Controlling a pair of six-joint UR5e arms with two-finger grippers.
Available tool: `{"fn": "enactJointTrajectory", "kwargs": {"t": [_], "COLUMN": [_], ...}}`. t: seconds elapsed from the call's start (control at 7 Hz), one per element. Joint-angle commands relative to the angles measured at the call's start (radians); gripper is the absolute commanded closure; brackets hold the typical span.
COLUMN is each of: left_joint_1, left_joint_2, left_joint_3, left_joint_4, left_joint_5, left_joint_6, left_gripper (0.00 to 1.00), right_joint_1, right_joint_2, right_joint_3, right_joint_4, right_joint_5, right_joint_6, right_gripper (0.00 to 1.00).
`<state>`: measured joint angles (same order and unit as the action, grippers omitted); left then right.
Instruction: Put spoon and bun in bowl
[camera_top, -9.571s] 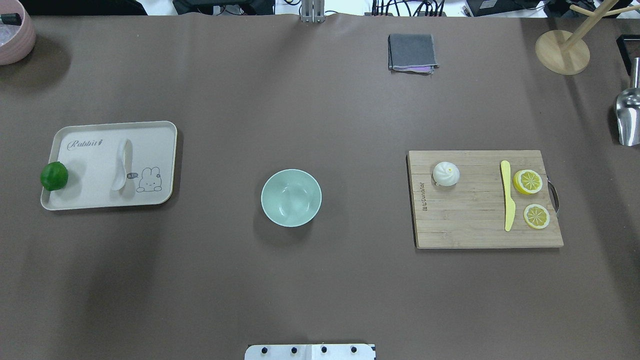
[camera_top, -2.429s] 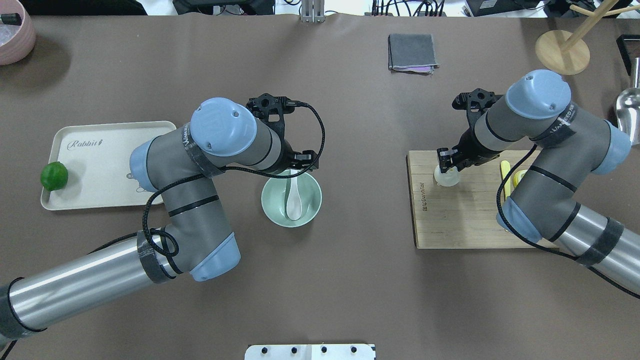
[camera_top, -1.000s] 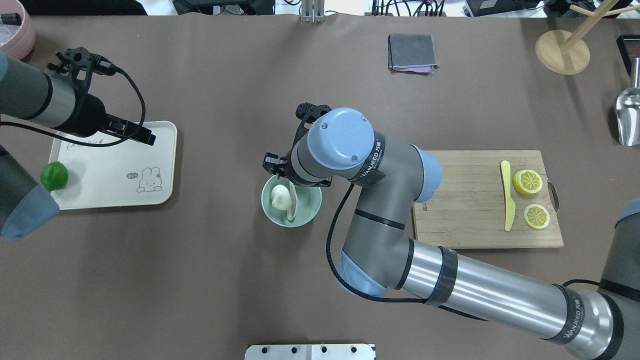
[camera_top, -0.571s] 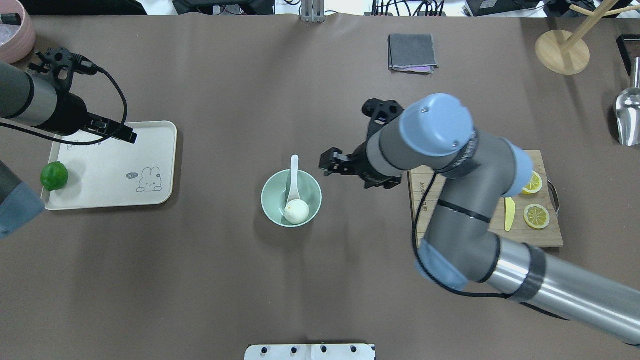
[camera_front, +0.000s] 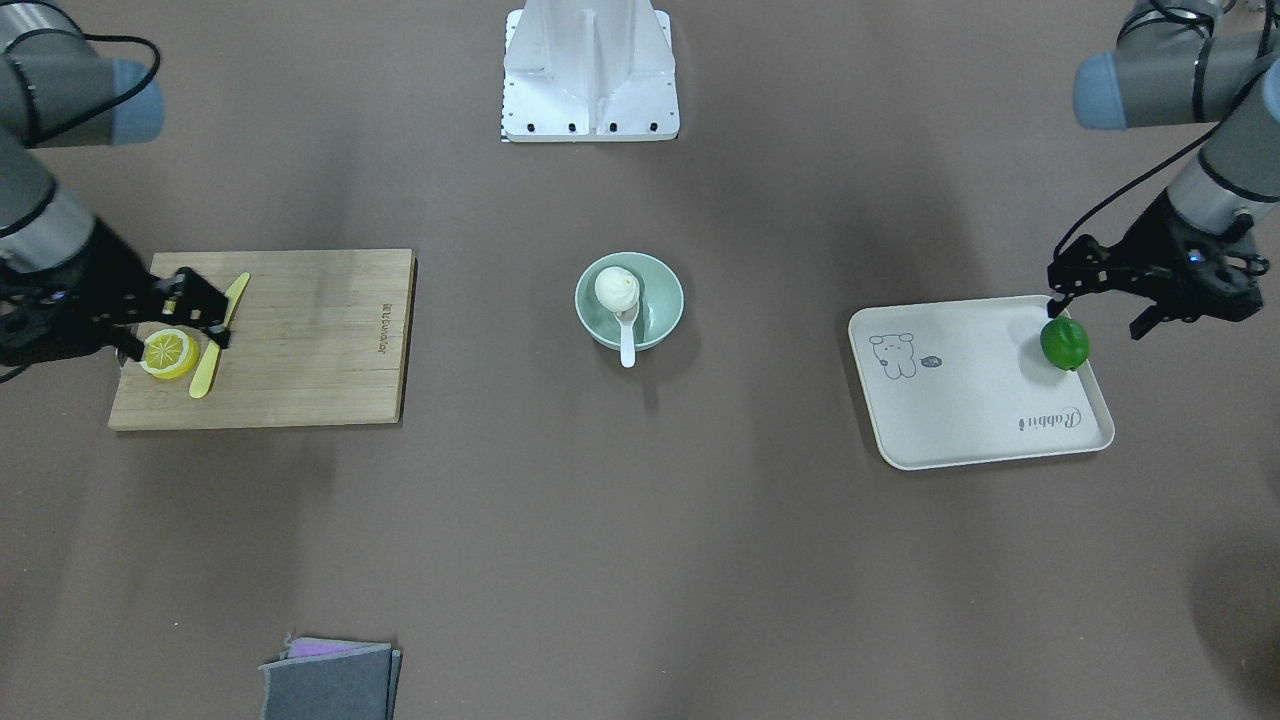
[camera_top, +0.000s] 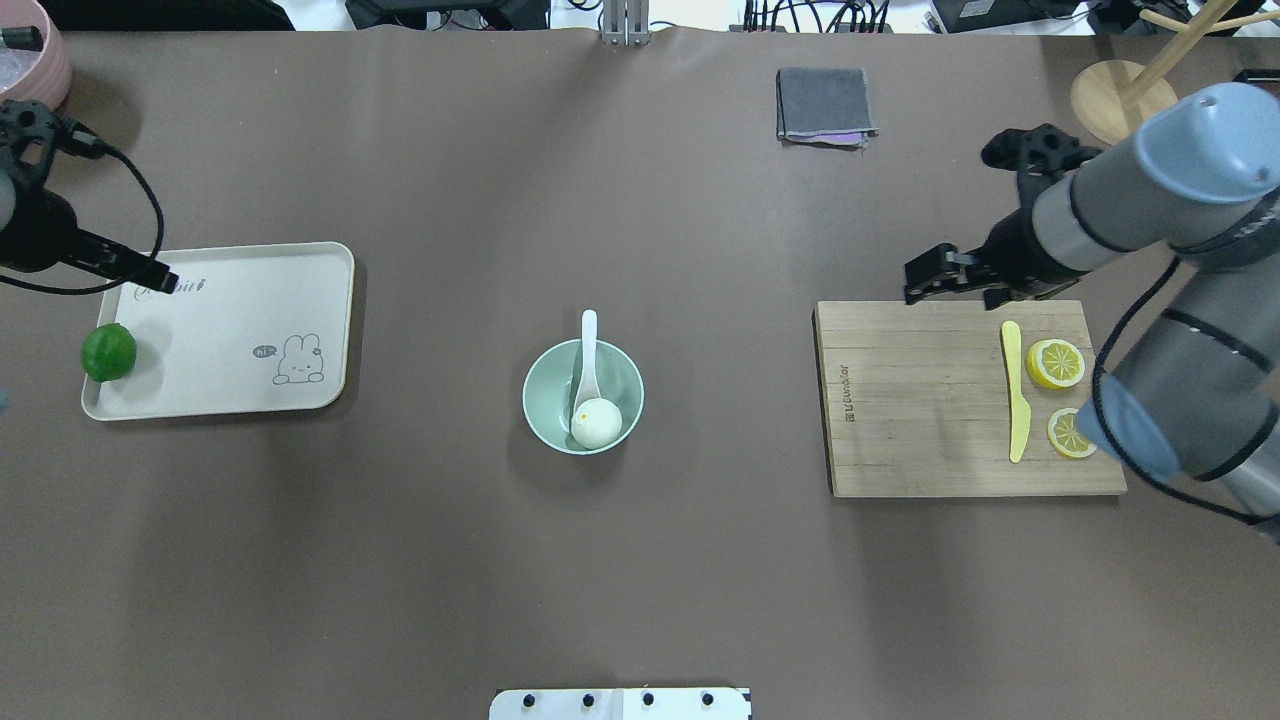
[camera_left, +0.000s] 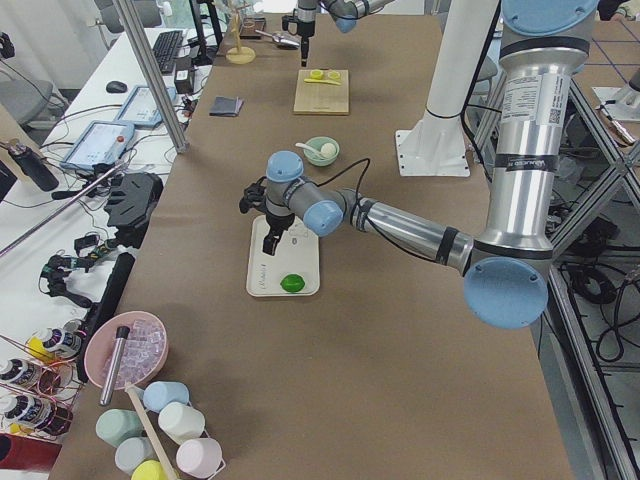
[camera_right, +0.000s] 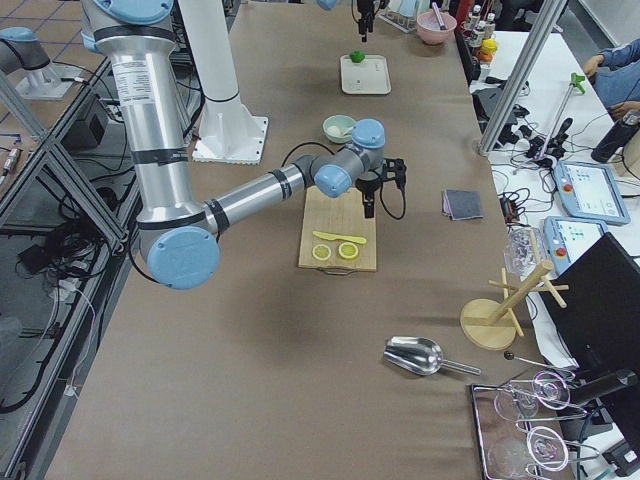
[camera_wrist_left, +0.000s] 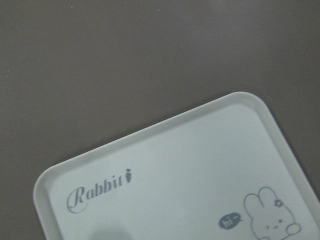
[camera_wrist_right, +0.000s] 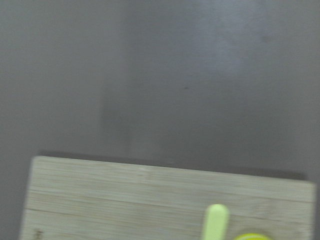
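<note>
Bun (camera_top: 597, 422) inside the bowl (camera_top: 530, 395), on the side nearer the robot, touching the scoop of the spoon (camera_top: 587, 345). Spoon in the same bowl, scoop down, handle leaning on the far rim and poking out past it. Bowl alone at mid-table, between the tray (camera_top: 250, 300) and the cutting board (camera_top: 920, 420), well apart from both.

Further out, left gripper (camera_front: 1098, 305) above the tray's outer end, near the lime (camera_front: 1064, 343); fingers spread, nothing between them. Right gripper (camera_front: 208, 312) above the cutting board, likewise spread and empty.

From the front: both pairs of fingers plainly parted (only dark side-on shapes from overhead), but just one lemon slice (camera_front: 168, 352) in sight beside the knife (camera_front: 212, 360), the right gripper covering the spot next to it. From overhead: two slices side by side at the board's outer end, the knife just inboard of them, and the right gripper over the board's far edge. From the wrists: only the tray's printed corner on the left, and on the right a blurred strip of board with the end of the knife's handle; no fingers in frame in either.

Against the overhead picture of a moment ago: bun, spoon and bowl unmoved. Right gripper gone from beside the bowl, now back over the board. Left gripper drawn further toward the table's left edge.
</note>
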<state>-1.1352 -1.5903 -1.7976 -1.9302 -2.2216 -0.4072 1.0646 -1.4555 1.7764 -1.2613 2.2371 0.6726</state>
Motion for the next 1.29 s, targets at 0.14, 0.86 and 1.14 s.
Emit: {"fn": "enactJointTrajectory", "kwargs": {"t": [0.14,0.86,1.14], "left_joint_1": [-0.170,-0.322,-0.331], "left_joint_2": [0.176,0.199,0.207], "left_joint_3": [0.001,0.061,0.067], "left_joint_4": [0.004,0.126,0.128], "left_joint_5": [-0.066,-0.122,-0.124], "left_joint_6": [0.236,0.261,0.260], "left_gripper": [0.02,0.02,0.02], "right_joint_1": [0.314,0.373,0.388], "right_joint_2": [-0.101,-0.086,-0.089], "right_joint_3": [-0.200,-0.264,-0.264], "right_joint_4": [0.000,-0.003,-0.001], "right_joint_5": [0.090,0.098,0.104], "right_joint_6": [-0.517,-0.555,-0.555], "right_gripper": [0.00,0.00,0.00]}}
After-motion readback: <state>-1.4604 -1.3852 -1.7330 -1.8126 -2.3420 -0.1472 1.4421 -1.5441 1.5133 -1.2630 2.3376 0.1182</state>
